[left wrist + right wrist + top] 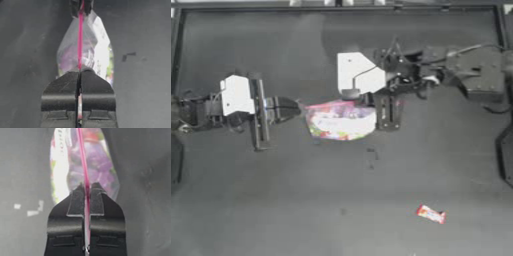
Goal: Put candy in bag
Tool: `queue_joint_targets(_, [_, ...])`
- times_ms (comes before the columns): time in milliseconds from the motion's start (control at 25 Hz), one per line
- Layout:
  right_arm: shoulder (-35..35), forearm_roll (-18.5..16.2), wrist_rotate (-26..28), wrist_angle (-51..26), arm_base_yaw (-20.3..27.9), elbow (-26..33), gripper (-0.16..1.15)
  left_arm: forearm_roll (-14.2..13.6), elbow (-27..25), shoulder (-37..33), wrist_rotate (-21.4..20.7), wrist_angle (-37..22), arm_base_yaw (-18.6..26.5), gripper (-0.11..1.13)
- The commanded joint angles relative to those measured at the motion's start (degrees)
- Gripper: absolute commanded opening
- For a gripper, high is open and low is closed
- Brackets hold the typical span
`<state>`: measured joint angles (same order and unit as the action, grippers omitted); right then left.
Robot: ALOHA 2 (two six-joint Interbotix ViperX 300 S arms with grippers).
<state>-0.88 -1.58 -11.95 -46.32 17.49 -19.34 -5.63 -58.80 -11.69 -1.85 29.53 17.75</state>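
The bench [251, 200] is a dark flat surface carrying all items, and small scuff marks [371, 155] are seen on it just beside the bag, on the side toward the candy

The bag [341, 120] is located near the middle of the bench and is held between the two end effectors. Clear plastic is seen, with a colourful fruit print on it. In the left wrist view the pink-red strip [80, 37] along the mouth is seen running straight from one end effector to the other, so the mouth is held taut and edge-on

The right arm is extended in from the right of the bag. The right end effector [386, 111] is positioned at the bag's right end. In the right wrist view its fingers [76, 200] are clenched on the strip of the bag [83, 160]

The left arm is extended in from the left of the bag. The left end effector [294, 107] is positioned at the bag's left end. In the left wrist view its jaws are clamped together on the strip, grasping the bag [90, 50]

The candy [431, 214] is lying on the bench well apart from the bag, toward the near right corner. A wrapper with red ends and a whitish middle is visible. It is not touched by either end effector
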Motion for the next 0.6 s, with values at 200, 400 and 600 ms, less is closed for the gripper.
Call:
queue_joint_targets(200, [-4.92, -1.93, 2.02, -0.09, 1.49, -2.99, 0.03, 0.09, 0.00, -2.72, 0.09, -0.18, 0.09, 0.04])
queue_joint_targets(400, [-6.42, -3.25, 3.69, -0.09, 1.49, -5.10, 0.03, 0.09, -0.09, -2.81, 0.09, -0.09, 0.18, 0.04])
queue_joint_targets(600, [-7.73, -4.22, 4.75, 0.26, 1.49, -6.94, 0.03, 0.09, -0.09, -2.72, 0.09, -0.18, 0.18, 0.03])
